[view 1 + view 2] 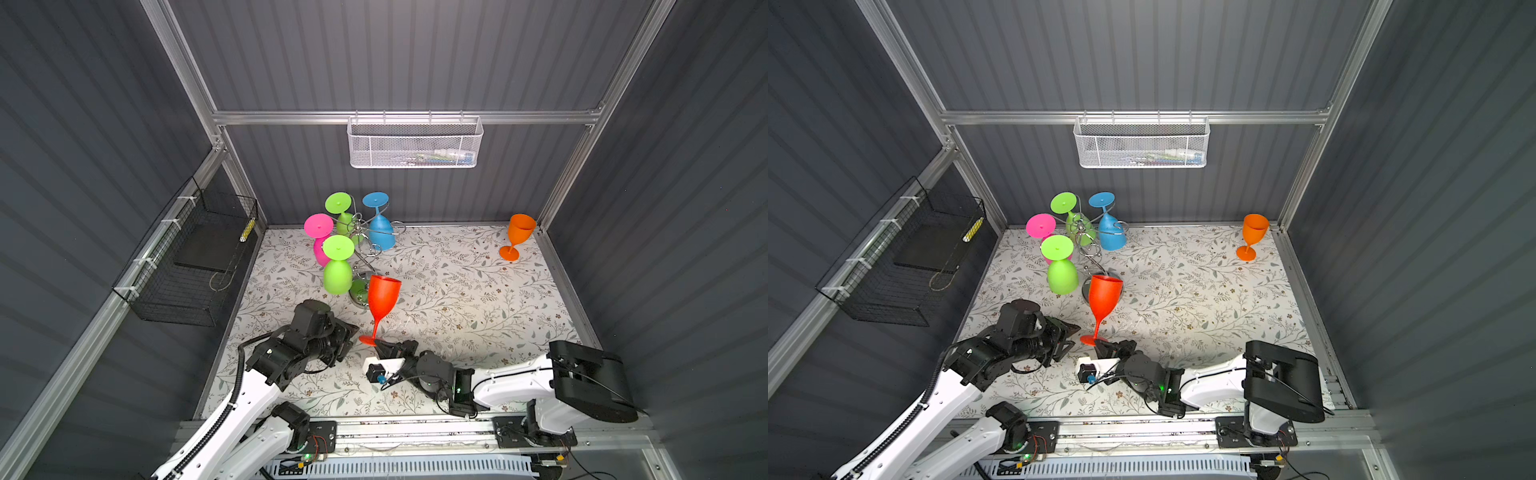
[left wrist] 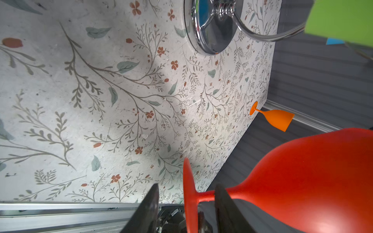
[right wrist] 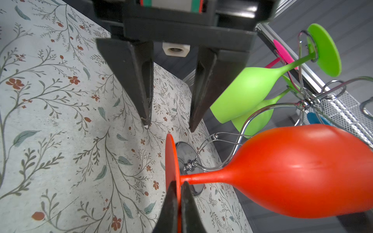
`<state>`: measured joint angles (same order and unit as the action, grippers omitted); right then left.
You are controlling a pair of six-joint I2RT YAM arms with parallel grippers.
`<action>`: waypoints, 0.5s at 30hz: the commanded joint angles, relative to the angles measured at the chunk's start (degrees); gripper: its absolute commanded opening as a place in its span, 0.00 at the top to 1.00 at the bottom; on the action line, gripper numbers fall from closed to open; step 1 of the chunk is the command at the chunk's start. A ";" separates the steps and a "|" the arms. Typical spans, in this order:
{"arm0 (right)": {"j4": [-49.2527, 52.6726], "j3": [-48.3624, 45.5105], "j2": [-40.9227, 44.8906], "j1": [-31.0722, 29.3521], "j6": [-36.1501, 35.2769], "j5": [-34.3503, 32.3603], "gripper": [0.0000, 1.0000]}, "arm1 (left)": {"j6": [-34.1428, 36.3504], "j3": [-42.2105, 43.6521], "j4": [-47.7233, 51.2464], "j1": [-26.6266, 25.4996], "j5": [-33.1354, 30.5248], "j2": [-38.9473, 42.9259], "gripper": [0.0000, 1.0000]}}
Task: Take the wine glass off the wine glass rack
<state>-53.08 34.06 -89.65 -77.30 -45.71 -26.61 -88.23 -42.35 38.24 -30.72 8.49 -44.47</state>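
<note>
The red wine glass [image 1: 384,295] [image 1: 1105,293] is held upright and slightly tilted in front of the wine glass rack [image 1: 365,232] [image 1: 1090,245], clear of its arms. My right gripper [image 3: 179,183] [image 1: 380,343] is shut on the rim of the glass's foot disc. My left gripper [image 2: 187,185] [image 3: 169,127] [image 1: 353,332] is open. Its fingers are just short of the foot of the red wine glass [image 2: 312,181]. Two green glasses, a pink glass [image 1: 319,226] and a blue glass [image 1: 380,232] hang upside down on the rack.
An orange glass [image 1: 517,235] stands at the back right corner of the floral table [image 1: 457,291]. The rack's mirror base [image 2: 212,30] sits just behind the red glass. A white mesh basket [image 1: 413,143] hangs on the back wall and a black wire basket [image 1: 187,257] on the left wall.
</note>
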 commanded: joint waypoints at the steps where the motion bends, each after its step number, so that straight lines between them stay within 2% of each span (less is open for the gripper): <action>1: -3.16 1.59 -0.31 0.13 -0.58 -0.90 1.00 | -2.40 1.15 -1.24 -0.39 -1.79 0.72 0.54; 15: -3.70 3.24 -1.98 0.04 -1.73 -1.05 1.00 | -5.43 2.96 -5.11 -3.58 -3.73 -0.25 0.56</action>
<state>-54.83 35.66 -91.31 -77.30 -46.83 -27.03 -92.23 -40.58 34.35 -33.30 6.17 -44.38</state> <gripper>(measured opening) 0.060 0.442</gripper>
